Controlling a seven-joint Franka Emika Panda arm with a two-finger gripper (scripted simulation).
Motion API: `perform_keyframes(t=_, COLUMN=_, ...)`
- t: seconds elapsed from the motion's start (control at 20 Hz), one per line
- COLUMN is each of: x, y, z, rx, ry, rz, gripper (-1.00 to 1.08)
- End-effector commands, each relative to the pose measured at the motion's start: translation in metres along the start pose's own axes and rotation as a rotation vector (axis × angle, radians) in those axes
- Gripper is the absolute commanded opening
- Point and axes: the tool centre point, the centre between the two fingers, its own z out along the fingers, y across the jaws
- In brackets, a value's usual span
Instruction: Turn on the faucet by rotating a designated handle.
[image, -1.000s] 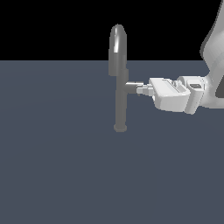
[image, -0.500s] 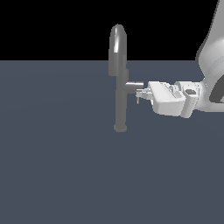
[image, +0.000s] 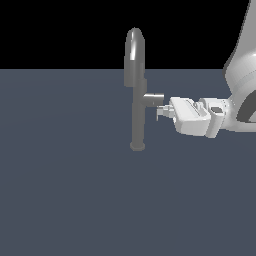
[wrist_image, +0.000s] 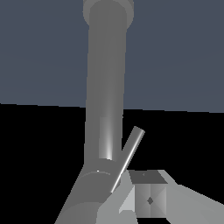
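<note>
The faucet (image: 137, 100) is a tall grey column with an arched top and a small round base, with a short side stub (image: 153, 99) pointing to the exterior view's right. The handle (image: 159, 113), a thin grey rod, hangs at the stub's end. My gripper (image: 162, 113) reaches in from the exterior view's right, fingertips at the rod. In the wrist view the column (wrist_image: 107, 87) fills the middle and the rod (wrist_image: 127, 158) slants beside one fingertip (wrist_image: 148, 199). The stub (wrist_image: 94, 189) hides the other finger. The jaws look apart and hold nothing.
A flat dark blue-grey floor (image: 65, 190) spreads around the faucet. My white arm (image: 240, 75) rises at the exterior view's right edge.
My gripper has sunk slightly beside the stub, staying against the handle. The upper arm has shifted toward the exterior view's left. The faucet column has not moved.
</note>
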Motion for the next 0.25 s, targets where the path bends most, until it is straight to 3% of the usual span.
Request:
perform_keyframes(t=0.0, x=0.027, y=-0.005, z=0.005, rx=0.007, ry=0.015, rz=0.03, gripper=-1.0)
perform_keyframes(t=0.2, x=0.039, y=-0.009, z=0.005, rx=0.009, ry=0.018, rz=0.043, gripper=-1.0)
